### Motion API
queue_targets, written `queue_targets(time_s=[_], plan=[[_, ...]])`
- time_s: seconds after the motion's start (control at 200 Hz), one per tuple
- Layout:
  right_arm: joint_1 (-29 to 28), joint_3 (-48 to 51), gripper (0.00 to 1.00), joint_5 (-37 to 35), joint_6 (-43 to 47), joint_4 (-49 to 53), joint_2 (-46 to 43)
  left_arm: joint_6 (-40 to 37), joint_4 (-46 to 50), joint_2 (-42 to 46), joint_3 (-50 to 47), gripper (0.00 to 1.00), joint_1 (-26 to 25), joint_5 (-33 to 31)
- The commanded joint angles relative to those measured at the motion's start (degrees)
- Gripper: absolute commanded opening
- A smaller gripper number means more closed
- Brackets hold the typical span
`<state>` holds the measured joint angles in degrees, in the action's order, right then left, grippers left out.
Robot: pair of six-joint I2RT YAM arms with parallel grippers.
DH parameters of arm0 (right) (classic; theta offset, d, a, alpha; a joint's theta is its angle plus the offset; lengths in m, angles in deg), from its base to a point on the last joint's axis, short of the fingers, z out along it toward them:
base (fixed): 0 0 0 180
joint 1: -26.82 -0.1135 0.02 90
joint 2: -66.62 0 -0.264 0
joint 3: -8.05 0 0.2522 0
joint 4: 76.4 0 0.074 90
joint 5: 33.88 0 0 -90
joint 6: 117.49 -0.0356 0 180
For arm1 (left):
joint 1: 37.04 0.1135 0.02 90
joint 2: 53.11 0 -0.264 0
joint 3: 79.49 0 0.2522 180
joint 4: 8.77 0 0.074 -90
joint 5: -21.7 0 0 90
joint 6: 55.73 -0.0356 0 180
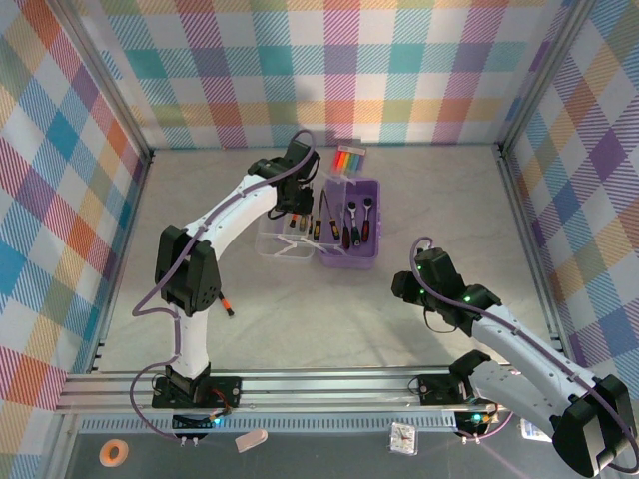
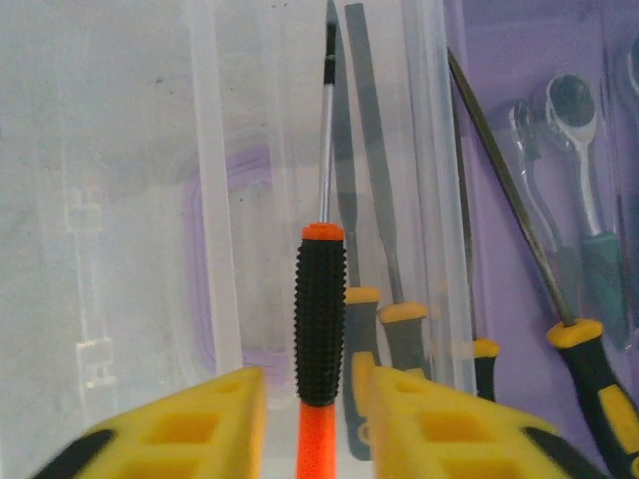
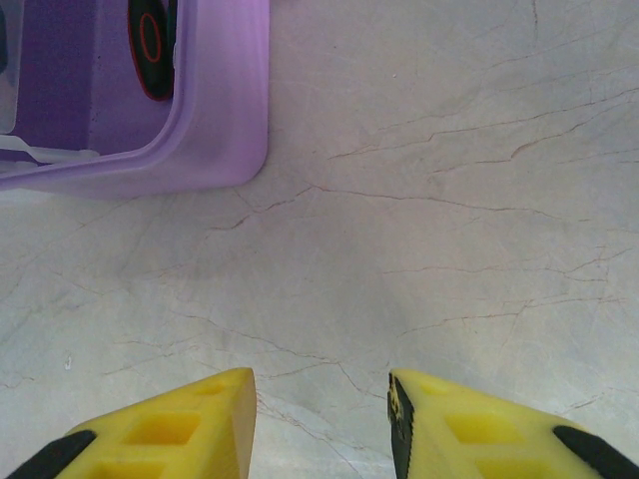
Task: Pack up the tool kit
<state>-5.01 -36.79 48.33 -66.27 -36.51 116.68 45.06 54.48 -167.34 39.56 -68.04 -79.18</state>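
Tool kit (image 1: 349, 259): we're loading left-handed
Left gripper (image 2: 318, 389) is open around a screwdriver (image 2: 320, 309), shaft pointing ahead; purple base (image 2: 519, 40) lying just right.

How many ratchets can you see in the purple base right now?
2. Both lie side by side in the right half of the purple base: the left ratchet and the right ratchet beside it.
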Motion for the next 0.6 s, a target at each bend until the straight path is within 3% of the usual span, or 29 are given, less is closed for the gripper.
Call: queue_targets(time_s=[0.0, 0.19, 0.385, 0.52, 0.6], plan=[[0.19, -1.42, 0.41, 2.66, -0.38, -0.20, -0.78, -0.72, 2.02, 3.93, 3.00, 0.42, -0.22, -2.40], [0.19, -1.82, 0.42, 3.36, 0.02, 0.23, -1.17, 2.53, 1.46, 13.04, -0.36, 0.48, -0.11, -3.41], [0.19, 0.52, 0.49, 5.37, 1.25, -2.35, -1.11, 14.96, -8.62, 35.11, -28.90, 0.65, 1.29, -9.40], [0.19, 2.53, 0.61, 8.28, 1.76, -4.84, -1.02, 24.87, -6.53, 47.43, -45.89, 0.75, 3.61, -14.46], [0.19, 2.46, 0.62, 9.83, 3.10, -5.47, -0.36, 29.27, -5.20, 52.13, -53.88, 0.76, 6.00, -13.47]])
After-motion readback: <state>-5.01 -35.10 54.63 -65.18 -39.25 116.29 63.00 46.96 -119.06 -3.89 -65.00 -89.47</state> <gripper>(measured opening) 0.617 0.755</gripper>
